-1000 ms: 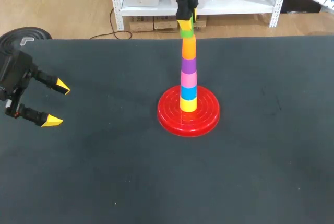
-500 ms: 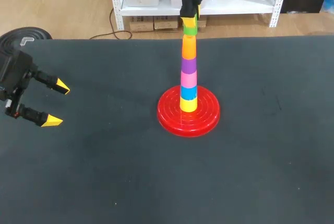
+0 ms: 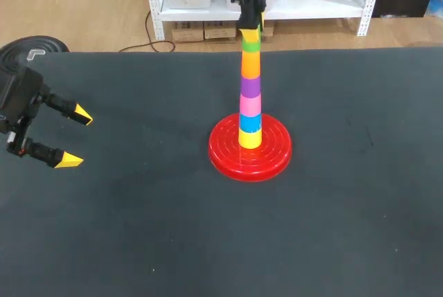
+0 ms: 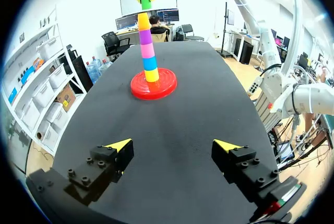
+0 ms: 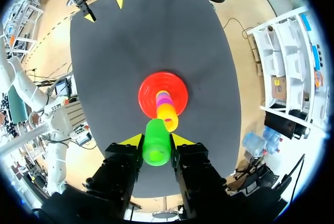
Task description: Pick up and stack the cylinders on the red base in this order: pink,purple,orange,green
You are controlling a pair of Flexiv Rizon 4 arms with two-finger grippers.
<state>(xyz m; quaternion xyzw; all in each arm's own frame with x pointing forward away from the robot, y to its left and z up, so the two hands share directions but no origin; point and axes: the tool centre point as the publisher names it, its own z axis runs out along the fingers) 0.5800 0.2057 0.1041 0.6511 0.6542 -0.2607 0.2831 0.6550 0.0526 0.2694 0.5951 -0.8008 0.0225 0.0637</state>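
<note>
The right gripper is hanging above the far middle of the surface, its fingers clamping the green cylinder from two sides. That cylinder is upright in the air above the stack, just over the orange cylinder. Below come the purple cylinder, pink cylinder, blue cylinder and yellow cylinder, on the red base. The left gripper is hovering at the surface's left edge, fingers spread wide, well apart from the stack.
</note>
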